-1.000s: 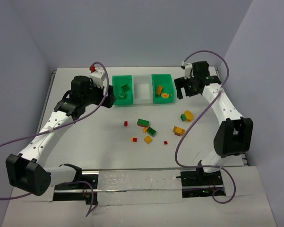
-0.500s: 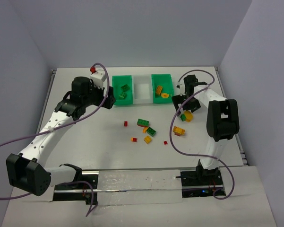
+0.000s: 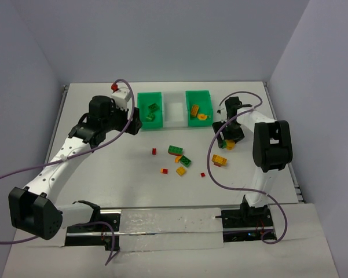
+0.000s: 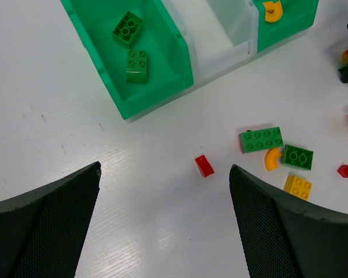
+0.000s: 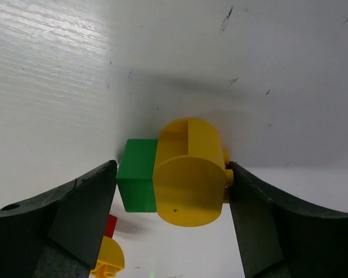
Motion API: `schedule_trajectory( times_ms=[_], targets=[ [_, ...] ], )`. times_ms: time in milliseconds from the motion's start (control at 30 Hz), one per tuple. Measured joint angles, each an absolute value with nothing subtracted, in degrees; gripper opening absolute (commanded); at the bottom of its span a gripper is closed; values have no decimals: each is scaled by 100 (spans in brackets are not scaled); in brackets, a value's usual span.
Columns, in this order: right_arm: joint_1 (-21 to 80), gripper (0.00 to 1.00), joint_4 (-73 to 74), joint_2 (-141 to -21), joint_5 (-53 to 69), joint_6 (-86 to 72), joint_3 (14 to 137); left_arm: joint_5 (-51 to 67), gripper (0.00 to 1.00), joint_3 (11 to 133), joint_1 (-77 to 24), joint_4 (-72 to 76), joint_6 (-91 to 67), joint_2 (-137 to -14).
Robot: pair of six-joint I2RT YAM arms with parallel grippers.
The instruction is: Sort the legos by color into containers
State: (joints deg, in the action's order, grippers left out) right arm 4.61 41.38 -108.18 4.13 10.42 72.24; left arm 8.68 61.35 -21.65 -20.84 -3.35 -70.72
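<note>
My right gripper (image 5: 171, 194) (image 3: 225, 138) is down on the table, closing on a yellow half-disc (image 5: 190, 176) joined to a small green brick (image 5: 137, 175). One finger presses the disc's studs, the other meets the green brick. My left gripper (image 4: 165, 223) (image 3: 133, 121) hangs open above bare table to the left of the containers. The left green bin (image 4: 156, 92) (image 3: 142, 116) holds two green bricks, the white middle bin (image 3: 175, 120) shows nothing inside, and the right green bin (image 3: 188, 104) holds orange pieces. Loose legos lie mid-table: a long green brick (image 4: 261, 139), a red bit (image 4: 204, 165).
More loose pieces lie mid-table: a square green brick (image 4: 298, 157), a yellow brick (image 4: 297, 186), an orange arch (image 4: 272, 158), a red bit (image 3: 202, 174) and an orange brick (image 3: 219, 160). A yellow piece with a red bit (image 5: 107, 258) lies near my right fingers.
My right arm swung from beside the right green bin down to the yellow half-disc and its jaws narrowed onto it. The left arm has hardly moved.
</note>
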Motion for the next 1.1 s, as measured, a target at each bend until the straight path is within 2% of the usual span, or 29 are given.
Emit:
schedule_trajectory(
  times_ms=[100,133,267,500,700,967,1100],
  targets=[
    [430,45,4118,-10818,426,920,7148,919,94,6061,-2165,-1995,-399,-7072],
    [421,31,4110,-10818,438,869,7145,932,94,6042,-2165,-1978,-410,-7072],
    [369,0,4089,-10811,556,721,7146,1019,94,6007,-2165,-1952,-431,-7072],
    [352,0,4119,-10271,1477,353,7325,1544,96,5983,-2165,-1881,-534,-7051],
    [975,0,3992,-9467,1948,267,8562,2457,97,6460,-2165,-1940,-1066,-7194],
    [2354,0,2995,-7634,1756,1155,7424,3129,95,7168,-2158,-1921,-1840,-7207],
    [2797,0,2637,-7228,1390,1551,7097,3232,92,7205,-2158,-1901,-2187,-7220]
  ],
)
